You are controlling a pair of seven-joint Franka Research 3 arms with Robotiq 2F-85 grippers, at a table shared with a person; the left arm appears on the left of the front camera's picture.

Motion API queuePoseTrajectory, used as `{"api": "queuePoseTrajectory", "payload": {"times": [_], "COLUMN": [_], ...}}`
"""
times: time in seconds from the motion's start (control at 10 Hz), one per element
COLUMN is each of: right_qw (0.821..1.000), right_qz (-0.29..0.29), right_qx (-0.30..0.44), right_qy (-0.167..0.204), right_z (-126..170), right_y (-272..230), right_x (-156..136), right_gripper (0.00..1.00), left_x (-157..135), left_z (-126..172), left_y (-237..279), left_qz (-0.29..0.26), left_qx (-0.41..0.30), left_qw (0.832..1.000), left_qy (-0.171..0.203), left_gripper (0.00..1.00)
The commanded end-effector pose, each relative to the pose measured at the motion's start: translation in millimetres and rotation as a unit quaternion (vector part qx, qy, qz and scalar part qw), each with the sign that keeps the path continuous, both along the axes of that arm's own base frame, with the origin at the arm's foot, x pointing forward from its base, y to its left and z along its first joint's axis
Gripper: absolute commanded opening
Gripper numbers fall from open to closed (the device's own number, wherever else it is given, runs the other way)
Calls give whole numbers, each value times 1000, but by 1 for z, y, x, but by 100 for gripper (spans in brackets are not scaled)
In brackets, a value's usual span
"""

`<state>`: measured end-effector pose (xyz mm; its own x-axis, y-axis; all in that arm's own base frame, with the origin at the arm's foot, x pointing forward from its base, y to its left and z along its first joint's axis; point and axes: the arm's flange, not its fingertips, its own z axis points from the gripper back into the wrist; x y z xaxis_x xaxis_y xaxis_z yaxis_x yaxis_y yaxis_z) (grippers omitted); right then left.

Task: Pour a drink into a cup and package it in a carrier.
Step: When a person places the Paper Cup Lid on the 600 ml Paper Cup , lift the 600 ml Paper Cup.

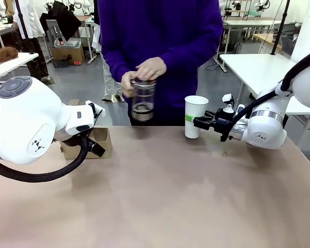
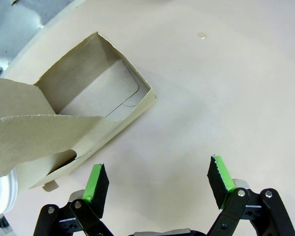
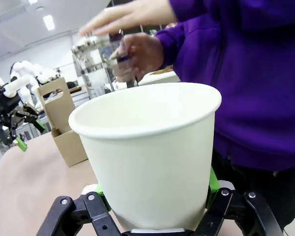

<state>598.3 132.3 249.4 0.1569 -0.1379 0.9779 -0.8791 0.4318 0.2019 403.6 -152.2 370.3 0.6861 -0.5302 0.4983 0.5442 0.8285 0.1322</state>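
A person in a purple sleeve holds a clear glass pitcher (image 1: 143,99) with both hands above the far table edge. It looks mostly clear, with a dark band low down. The white paper cup (image 1: 196,109) stands upright on the table to its right, with my right gripper (image 1: 195,122) shut on its lower half. In the right wrist view the cup (image 3: 152,157) sits between that gripper's (image 3: 156,196) green pads. The brown cardboard carrier (image 1: 99,140) stands at the left, partly behind my left arm. My left gripper (image 2: 158,167) hangs open over bare table beside the carrier (image 2: 96,105).
The tan table (image 1: 170,196) stretches bare toward its front edge. My left arm's white body (image 1: 28,121) bulks at the near left. White tables and other equipment stand in the room behind the person.
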Motion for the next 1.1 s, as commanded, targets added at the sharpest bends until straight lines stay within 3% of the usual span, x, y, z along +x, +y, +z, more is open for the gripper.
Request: {"api": "queuePoseTrajectory", "payload": {"times": [0.0, 1.0], "right_qw": [1000, 1000], "right_qz": [-4, -4], "right_qx": [3, 3], "right_qy": [-4, -4], "right_z": [4, 4], "right_y": [2, 2], "right_x": [-1, -1], "right_gripper": [80, 80], "left_x": [0, 0], "left_z": [0, 0], "left_y": [0, 0], "left_qz": [0, 0], "left_qx": [-1, -1], "left_qw": [1000, 1000], "left_qy": [0, 0], "left_gripper": [100, 100]}}
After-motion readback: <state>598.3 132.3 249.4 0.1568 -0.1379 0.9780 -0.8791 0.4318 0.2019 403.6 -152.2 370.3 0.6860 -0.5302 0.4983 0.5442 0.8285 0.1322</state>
